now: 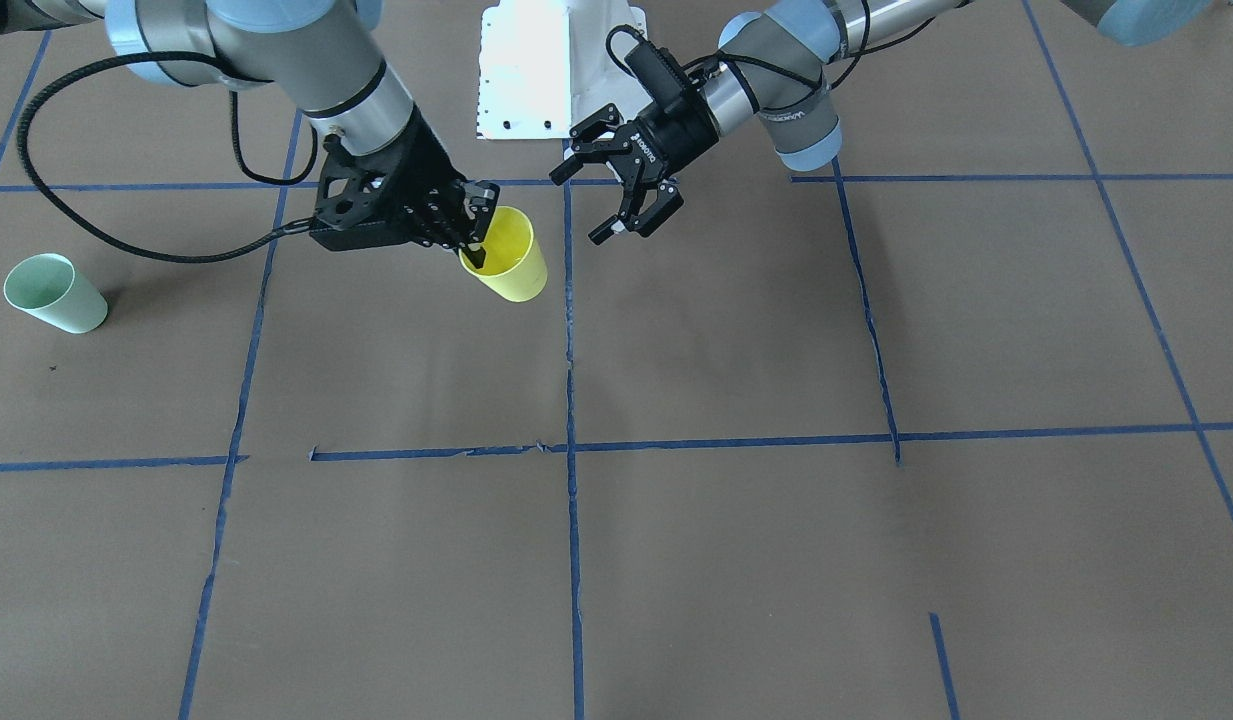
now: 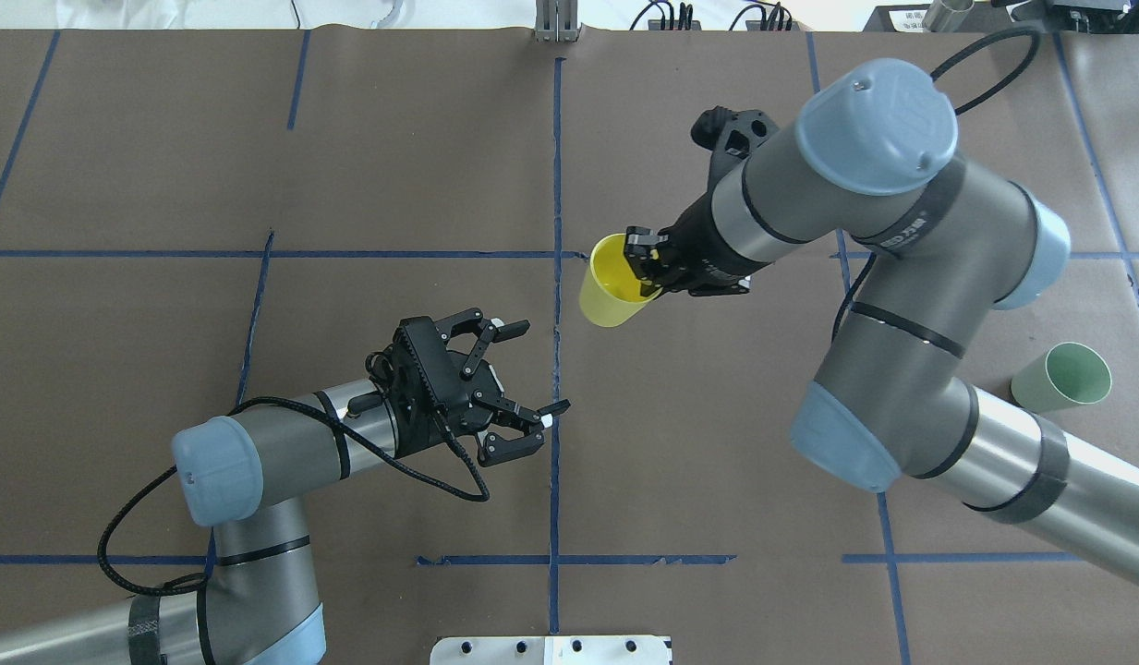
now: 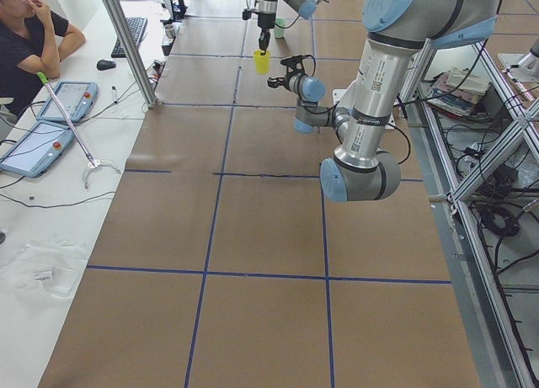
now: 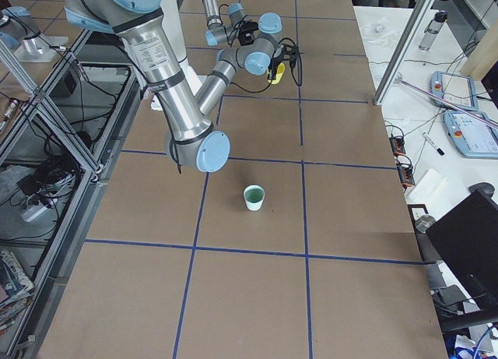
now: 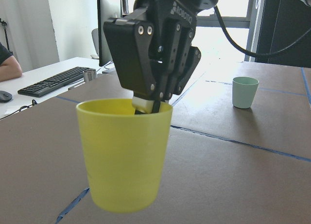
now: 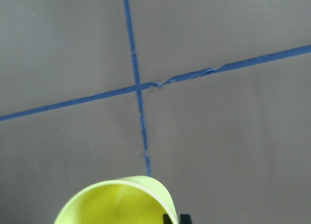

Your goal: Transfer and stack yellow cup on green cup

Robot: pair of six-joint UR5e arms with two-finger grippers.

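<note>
1. Yellow cup (image 1: 511, 265) hangs from the right tool (image 1: 476, 235), which is clamped on the cup's rim, one finger inside the mouth and the other against the outer wall.
2. From the left wrist camera the yellow cup sits close to upright, mouth up, with its base clear of the table (image 1: 776, 550).
3. It is near the middle of the table, just beside a blue tape line (image 1: 568, 330) that runs away from the robot, on the right arm's side of it.
4. Left tool (image 1: 578, 208) has its fingers spread wide with nothing between them. It points toward the yellow cup from across the tape line, near it but not touching.
5. Green cup (image 1: 56, 293) stands upright on the table, mouth up, far out on the robot's right and well apart from the yellow cup and both tools.
6. Nothing sits in the green cup in the exterior right view.
</note>
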